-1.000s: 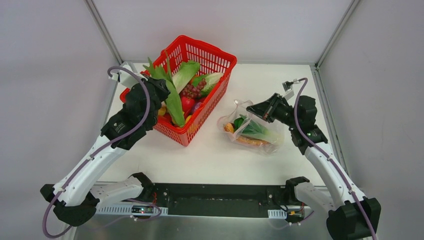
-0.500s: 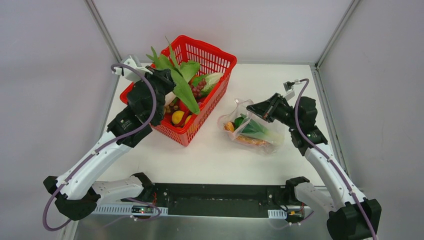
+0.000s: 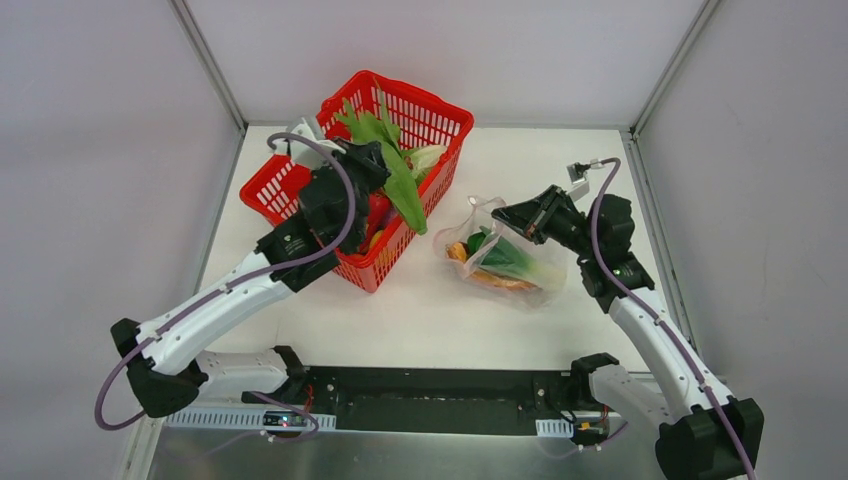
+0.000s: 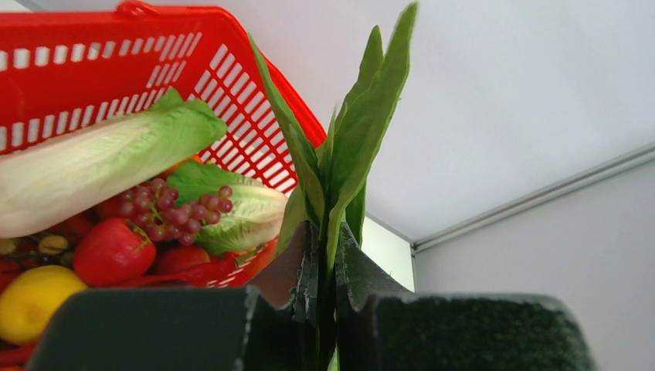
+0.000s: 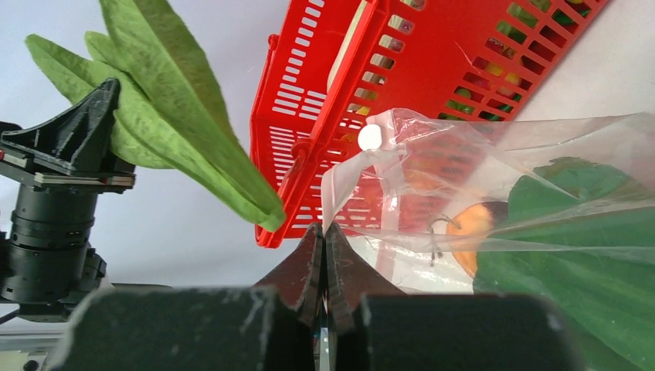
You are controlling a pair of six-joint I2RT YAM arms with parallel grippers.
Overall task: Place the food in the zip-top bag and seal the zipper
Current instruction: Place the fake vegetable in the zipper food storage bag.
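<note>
One white worktop (image 3: pixel 440 310) fills the middle of the top view, with two arms rising from the lower edge of the frame.

One red mesh basket (image 3: pixel 445 112) stands in the upper centre. The left arm (image 3: pixel 215 310) reaches up to it from the lower left.

One clear zip-top bag (image 3: pixel 548 282) lies on the worktop, right of centre and just beside the basket's right corner. The right arm (image 3: pixel 650 330) bends toward it from the lower right.

The left fingers (image 3: pixel 372 160) (image 4: pixel 309 259) are pressed together on the middle of one bunch of green leaves (image 3: pixel 402 190) (image 4: pixel 363 131) (image 5: pixel 178 131). The bunch hangs in the air over the basket's right half. Its lower end slopes toward the bag and stays apart from it.

The right fingers (image 3: pixel 502 212) (image 5: pixel 317 251) are closed on the bag's thin upper edge and hold that edge lifted off the worktop.

Inside the bag lie one green-and-white bok choy (image 3: pixel 515 262) and one orange bun (image 3: pixel 495 281). Another green piece beside them is too blurred to name.

In the left wrist view the basket holds one long romaine lettuce (image 4: pixel 93 166), one paler leafy head (image 4: pixel 243 220), one bunch of red-purple grapes (image 4: pixel 166 205), one round red fruit (image 4: pixel 112 251) and one yellow lemon (image 4: pixel 31 301).

One small white round tab (image 5: pixel 371 137) sits at the bag's upper corner.
</note>
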